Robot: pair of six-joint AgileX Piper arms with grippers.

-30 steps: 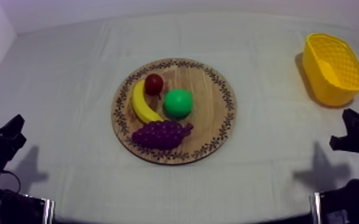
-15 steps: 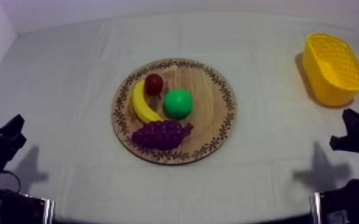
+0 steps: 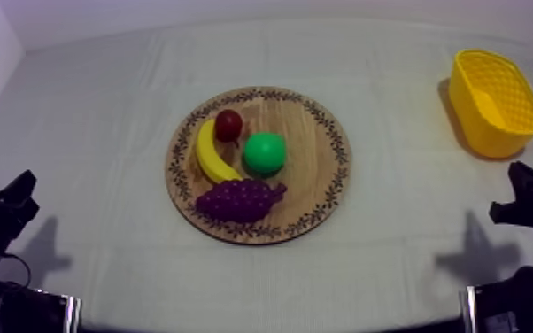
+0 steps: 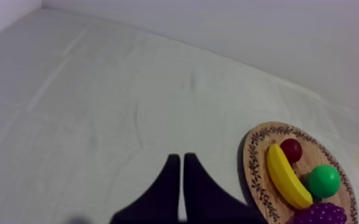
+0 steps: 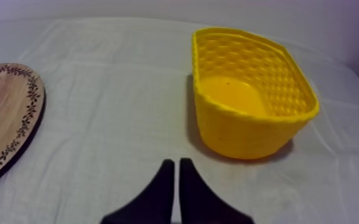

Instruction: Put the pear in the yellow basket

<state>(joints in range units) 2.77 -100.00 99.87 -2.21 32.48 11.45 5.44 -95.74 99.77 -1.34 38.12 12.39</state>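
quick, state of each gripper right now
Left gripper: closed, holding nothing.
Right gripper: closed, holding nothing.

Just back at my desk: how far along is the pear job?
Nothing done yet: the pear lies on the wooden board and the yellow basket holds nothing. Nothing in hand: left gripper and right gripper are shut, holding nothing. Left: grasp, carry, drop.

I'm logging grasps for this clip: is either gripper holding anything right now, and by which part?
Nothing is held. The left gripper and right gripper are both shut on nothing; the pear lies on the wooden board.
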